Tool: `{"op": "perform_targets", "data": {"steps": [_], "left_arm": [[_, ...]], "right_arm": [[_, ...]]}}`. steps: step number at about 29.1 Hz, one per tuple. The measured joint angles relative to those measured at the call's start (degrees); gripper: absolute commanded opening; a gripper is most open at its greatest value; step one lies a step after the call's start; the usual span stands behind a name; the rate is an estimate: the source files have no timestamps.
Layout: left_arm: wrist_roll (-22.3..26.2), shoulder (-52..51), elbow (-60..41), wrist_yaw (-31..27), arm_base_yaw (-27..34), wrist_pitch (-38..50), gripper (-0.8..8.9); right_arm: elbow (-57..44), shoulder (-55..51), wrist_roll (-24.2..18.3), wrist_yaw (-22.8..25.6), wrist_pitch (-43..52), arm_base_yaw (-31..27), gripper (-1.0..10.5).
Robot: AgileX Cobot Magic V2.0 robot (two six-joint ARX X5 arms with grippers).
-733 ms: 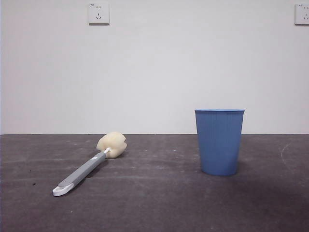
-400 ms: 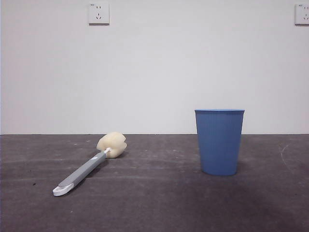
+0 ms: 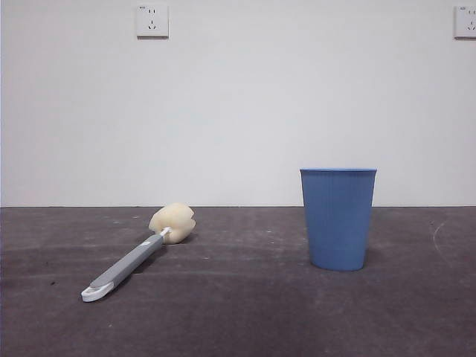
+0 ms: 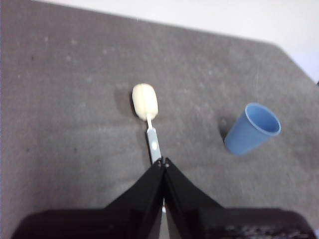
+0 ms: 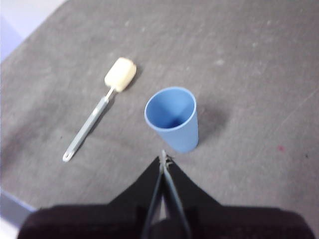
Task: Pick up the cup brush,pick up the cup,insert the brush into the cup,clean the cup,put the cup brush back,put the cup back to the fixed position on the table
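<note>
Nearest in the front view, the brush lies flat on the desk, white looped tip toward the camera and sponge head farther back. The cup stands upright, well apart from it and a little deeper on the desk. Across the last second neither object has moved and no arm has entered the front view; by this evidence no step of the task has begun, and both pickups remain to be done. From above, the left claw hangs short of the brush handle, jaws pressed together, holding nothing. The right claw hangs just short of the cup, likewise closed and empty. The cup's interior, seen in the right wrist view, is empty. Beyond the desk, the wall carries two sockets.
</note>
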Motion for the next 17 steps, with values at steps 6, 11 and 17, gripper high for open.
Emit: {"op": "perform_targets", "data": {"steps": [6,11,17], "left_arm": [[6.73,5.84,7.87,0.02,0.0,-12.66,-0.07],[9.53,6.88,8.44,0.0,0.0,-14.67,-0.08],[9.88,7.02,8.44,0.02,0.0,-14.64,2.29]], "right_arm": [[6.6,3.58,-2.64,0.0,-8.39,0.0,-0.1],[6.97,4.92,-3.02,0.02,-9.25,0.0,-0.1],[6.97,4.94,-3.04,0.02,-9.07,0.0,2.3]]}}
